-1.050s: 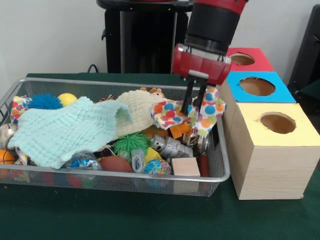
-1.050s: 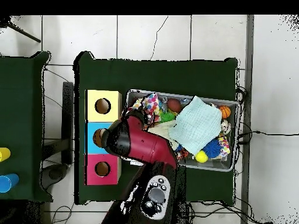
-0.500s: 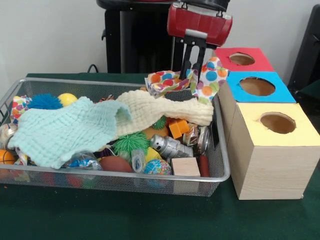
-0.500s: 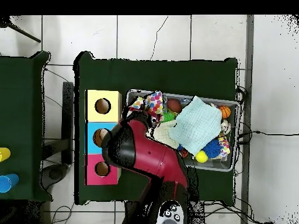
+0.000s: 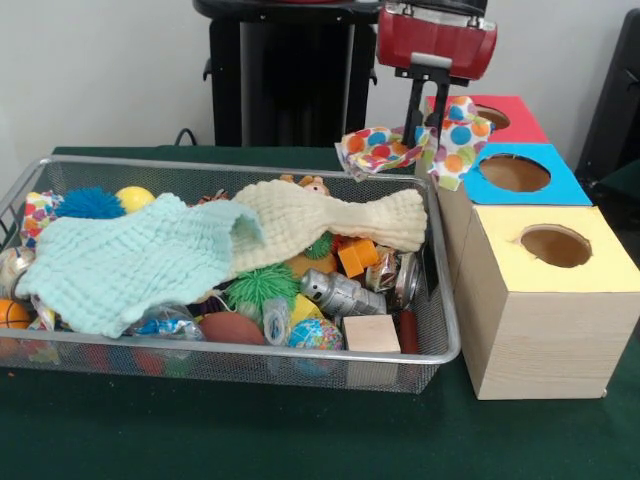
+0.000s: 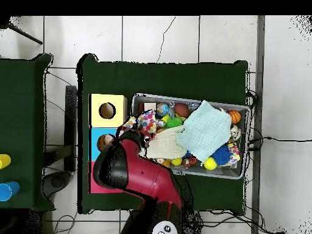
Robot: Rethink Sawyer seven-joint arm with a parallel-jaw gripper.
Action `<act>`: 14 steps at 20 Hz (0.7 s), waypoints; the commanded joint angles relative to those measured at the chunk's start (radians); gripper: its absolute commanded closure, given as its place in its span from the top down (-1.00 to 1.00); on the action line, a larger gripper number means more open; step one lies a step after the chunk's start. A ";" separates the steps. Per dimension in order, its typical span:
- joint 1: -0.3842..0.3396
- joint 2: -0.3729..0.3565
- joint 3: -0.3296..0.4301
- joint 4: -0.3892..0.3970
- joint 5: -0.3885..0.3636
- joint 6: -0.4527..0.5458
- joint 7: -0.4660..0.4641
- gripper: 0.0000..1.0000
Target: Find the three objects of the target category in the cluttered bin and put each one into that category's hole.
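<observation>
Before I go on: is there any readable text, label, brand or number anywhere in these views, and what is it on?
None can be read in either view.
The red box, blue box and yellow box: plain coloured tops with holes, no labels.
The polka-dot cloth held by the gripper: only coloured dots.
Toys in the wire bin: any print is too small to tell.

Pale wall [image 5: 110,70], white tiled floor [image 6: 183,36]
</observation>
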 commanded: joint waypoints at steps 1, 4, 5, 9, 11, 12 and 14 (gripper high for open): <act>0.040 -0.007 0.072 0.130 0.071 0.125 0.303 -1.00; 0.080 -0.006 0.057 0.142 0.101 0.116 0.324 -1.00; 0.089 -0.009 0.059 0.148 0.113 0.113 0.329 -1.00; 0.141 -0.002 0.038 0.140 0.161 0.129 0.352 -1.00; 0.158 0.007 0.028 0.137 0.181 0.130 0.357 -1.00; 0.167 0.013 0.025 0.136 0.190 0.128 0.360 -1.00; 0.181 0.025 0.024 0.143 0.208 0.124 0.368 -1.00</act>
